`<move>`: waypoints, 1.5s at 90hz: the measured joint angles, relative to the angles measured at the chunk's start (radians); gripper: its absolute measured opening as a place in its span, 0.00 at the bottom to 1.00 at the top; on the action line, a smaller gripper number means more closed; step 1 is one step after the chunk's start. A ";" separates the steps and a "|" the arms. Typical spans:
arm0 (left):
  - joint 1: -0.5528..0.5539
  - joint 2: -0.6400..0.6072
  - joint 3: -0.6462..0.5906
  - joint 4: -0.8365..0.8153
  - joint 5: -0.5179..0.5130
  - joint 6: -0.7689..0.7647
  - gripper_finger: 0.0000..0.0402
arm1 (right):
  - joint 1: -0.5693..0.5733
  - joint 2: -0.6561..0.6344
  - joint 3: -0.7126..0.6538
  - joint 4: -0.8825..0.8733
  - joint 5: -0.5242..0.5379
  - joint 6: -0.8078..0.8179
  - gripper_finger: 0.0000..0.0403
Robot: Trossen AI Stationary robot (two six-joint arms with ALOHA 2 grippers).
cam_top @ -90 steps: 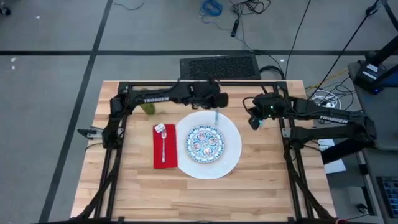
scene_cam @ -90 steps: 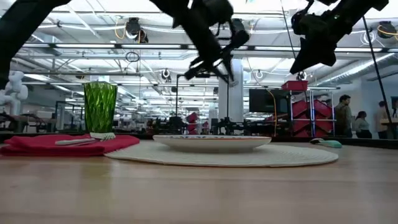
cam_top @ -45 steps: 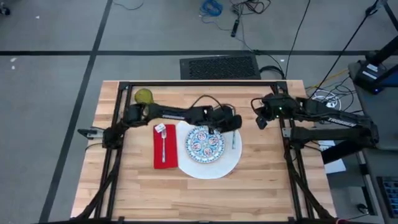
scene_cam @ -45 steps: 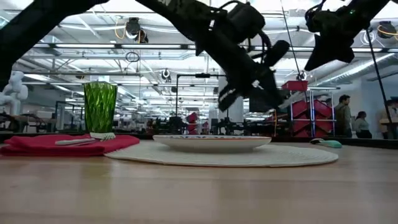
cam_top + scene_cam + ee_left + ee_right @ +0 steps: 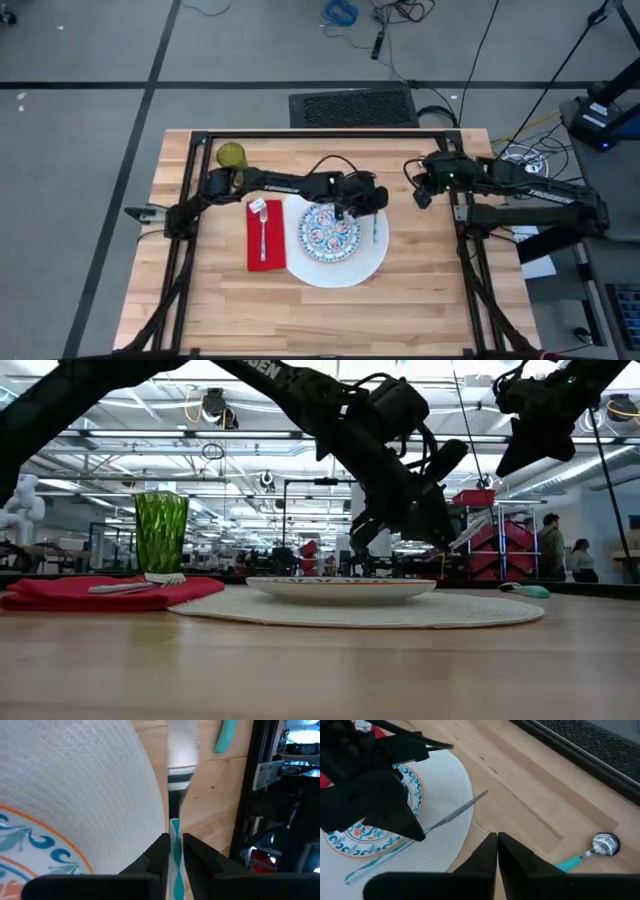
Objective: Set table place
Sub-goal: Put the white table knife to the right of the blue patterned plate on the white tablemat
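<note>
A large white round placemat (image 5: 375, 262) lies mid-table with a small blue-patterned plate (image 5: 328, 230) on it. To its left, a silver fork (image 5: 263, 235) lies on a red napkin (image 5: 257, 255). An olive-green tumbler (image 5: 232, 156) stands at the far left. My left gripper (image 5: 372, 207) hovers over the white placemat's right part, shut on a knife (image 5: 462, 809) with a teal-striped handle. A teal-handled spoon (image 5: 592, 849) lies on the table right of the placemat. My right gripper (image 5: 420, 195) hangs shut and empty above the table's far right. My left gripper pinches the knife's teal-striped handle (image 5: 175, 832) between its two fingers, close to where the blade begins. The blade (image 5: 470, 538) sticks out past the fingertips. The knife is tilted and lifted clear, over the white placemat's right rim.
Black frame rails (image 5: 465, 240) stand on the table's left and right sides, and a rail runs along the far edge. Bare wood (image 5: 320, 315) lies on the near side of the placemat.
My left gripper has carried the knife from beyond the placemat's far rim toward the right and near, and down over the placemat's right part. This has uncovered the tumbler. My right gripper has drawn back slightly toward the far right.
</note>
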 joint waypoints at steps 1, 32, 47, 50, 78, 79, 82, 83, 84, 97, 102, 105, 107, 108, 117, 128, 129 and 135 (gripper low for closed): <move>0.001 0.000 0.000 -0.001 0.000 0.000 0.15 | 0.000 0.000 0.000 0.001 0.000 -0.002 0.00; 0.031 -0.008 0.000 0.004 0.006 0.071 0.31 | 0.000 0.000 0.000 0.008 -0.001 0.000 0.00; 0.048 -0.104 0.000 -0.086 -0.072 0.196 0.31 | 0.000 0.000 0.000 0.006 -0.007 -0.003 0.00; 0.049 -0.124 0.001 -0.099 -0.097 0.232 0.31 | 0.000 0.000 0.000 0.007 -0.007 -0.007 0.00; 0.041 -0.339 0.000 -0.510 -0.218 0.567 0.31 | 0.000 0.036 0.000 -0.005 -0.016 0.167 0.00; 0.039 -0.345 -0.002 -0.526 -0.222 0.576 0.31 | 0.001 0.041 0.000 -0.009 -0.016 0.177 0.00; 0.033 -0.365 -0.009 -0.568 -0.240 0.608 0.31 | 0.004 0.054 0.000 -0.015 -0.022 0.205 0.00; 0.031 -0.372 -0.013 -0.581 -0.248 0.620 0.31 | 0.005 0.059 0.000 -0.018 -0.027 0.215 0.00; 0.029 -0.379 -0.017 -0.594 -0.256 0.631 0.31 | 0.006 0.064 0.000 -0.021 -0.032 0.223 0.00; 0.020 -0.458 -0.104 -0.701 -0.301 0.714 0.31 | 0.053 0.148 0.000 -0.038 -0.057 0.343 0.00; 0.020 -0.492 -0.154 -0.708 -0.291 0.753 0.31 | 0.078 0.190 0.000 -0.032 -0.056 0.406 0.00; 0.020 -0.522 -0.188 -0.697 -0.287 0.773 0.31 | 0.092 0.218 0.000 -0.024 -0.056 0.448 0.00; 0.017 -0.540 -0.215 -0.695 -0.286 0.785 0.31 | 0.099 0.237 0.000 -0.015 -0.056 0.474 0.00; 0.015 -0.549 -0.228 -0.695 -0.286 0.789 0.31 | 0.103 0.247 0.000 -0.011 -0.056 0.486 0.00; 0.002 -0.638 -0.363 -0.648 -0.277 0.794 0.31 | 0.136 0.336 0.000 0.020 -0.058 0.595 0.00; -0.012 -0.761 -0.548 -0.564 -0.274 0.797 0.31 | 0.171 0.443 0.015 0.035 -0.058 0.727 0.00; -0.013 -0.771 -0.565 -0.559 -0.272 0.797 0.31 | 0.175 0.452 0.016 0.035 -0.058 0.739 0.00; -0.024 -0.836 -0.658 -0.504 -0.253 0.798 0.31 | 0.192 0.504 0.028 0.036 -0.059 0.804 0.00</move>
